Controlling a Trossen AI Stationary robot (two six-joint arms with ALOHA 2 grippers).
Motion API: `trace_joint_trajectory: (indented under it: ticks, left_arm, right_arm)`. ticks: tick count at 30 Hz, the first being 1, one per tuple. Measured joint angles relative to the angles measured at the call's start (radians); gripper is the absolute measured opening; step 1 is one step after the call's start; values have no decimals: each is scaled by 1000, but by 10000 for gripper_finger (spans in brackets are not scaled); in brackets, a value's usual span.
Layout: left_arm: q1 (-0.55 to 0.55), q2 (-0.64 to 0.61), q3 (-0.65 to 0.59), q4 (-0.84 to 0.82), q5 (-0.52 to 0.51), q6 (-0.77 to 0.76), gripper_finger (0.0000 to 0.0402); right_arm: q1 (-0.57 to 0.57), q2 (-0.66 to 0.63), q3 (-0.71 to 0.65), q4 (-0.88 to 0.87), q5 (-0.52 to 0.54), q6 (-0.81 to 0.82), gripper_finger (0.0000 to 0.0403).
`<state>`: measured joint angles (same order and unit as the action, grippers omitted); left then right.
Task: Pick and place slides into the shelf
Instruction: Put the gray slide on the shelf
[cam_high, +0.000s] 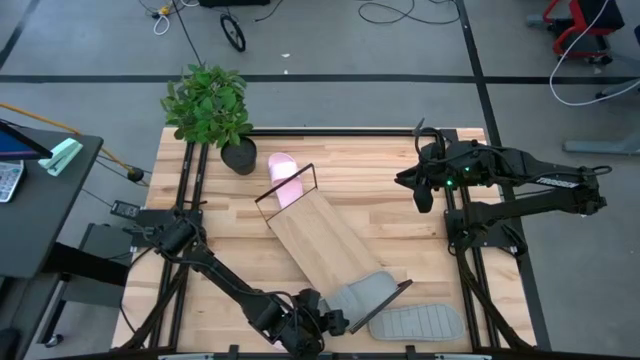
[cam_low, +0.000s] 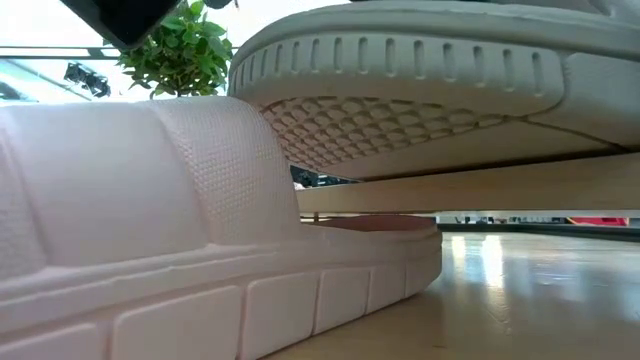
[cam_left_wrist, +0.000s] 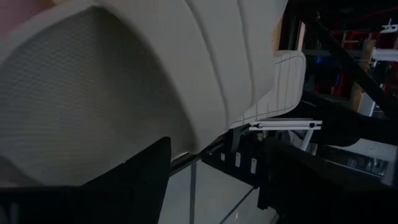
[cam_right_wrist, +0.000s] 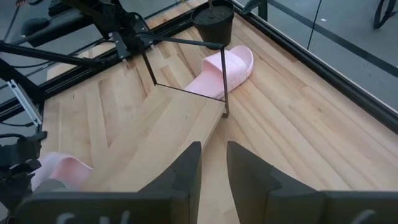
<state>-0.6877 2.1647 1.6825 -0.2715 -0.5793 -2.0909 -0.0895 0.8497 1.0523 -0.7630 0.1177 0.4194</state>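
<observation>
Taking the shelf (cam_high: 325, 238) as the landmark, a light-wood board lying aslant on the table (cam_high: 400, 180), the left gripper (cam_high: 335, 322) sits at its near end by the table's front edge, jaws spread wide just beside a grey slide (cam_high: 368, 293) that rests on that end. A second grey slide (cam_high: 418, 322) lies sole-up on the table just beside the same end. At the shelf's far end a pale pink slide (cam_high: 285, 178) lies by the wire frame, near a potted plant (cam_high: 212, 108). Well off to the shelf's right, the right gripper (cam_high: 424, 192) hangs over bare table with its jaws narrowly apart, holding nothing.
</observation>
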Motion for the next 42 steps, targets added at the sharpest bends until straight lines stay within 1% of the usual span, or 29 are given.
trace_joint_trajectory:
  ticks: [4,7,12,14,17,23,25,27,29,31,34,37,42]
  left_arm:
    - [-22,-3,0,-58,-6,-31,267]
    - [-43,-25,0,-141,-33,-75,268]
    - [-72,-94,0,-355,-54,-122,268]
    - [-83,-136,0,-463,-83,-122,268]
    - [-91,-213,0,-637,-157,-121,267]
    - [-75,-385,0,-1004,-284,-62,259]
    - [-58,-441,0,-1100,-298,-4,257]
    - [-34,-500,0,-1158,-313,74,254]
    - [-16,-561,-14,-1171,-343,145,254]
    - [2,-625,-51,-1147,-366,221,254]
    - [24,-716,-151,-1061,-364,327,250]
    - [37,-809,-302,-894,-361,376,242]
    - [45,-934,-554,-530,-359,468,225]
  right_arm:
    - [0,-2,0,-21,-24,5,82]
    - [0,-5,0,-70,-26,11,82]
    - [0,-34,0,-145,-27,57,82]
    - [0,-61,0,-183,-45,85,82]
    - [0,-116,0,-271,-52,156,82]
    - [1,-233,0,-419,-123,323,82]
    - [1,-260,0,-474,-167,366,82]
    - [1,-281,0,-503,-215,395,82]
    - [1,-297,0,-528,-248,407,82]
    - [1,-301,0,-537,-275,416,82]
    - [1,-295,-5,-533,-336,419,82]
    - [1,-293,-50,-534,-430,429,82]
    - [1,-295,-181,-530,-583,421,82]
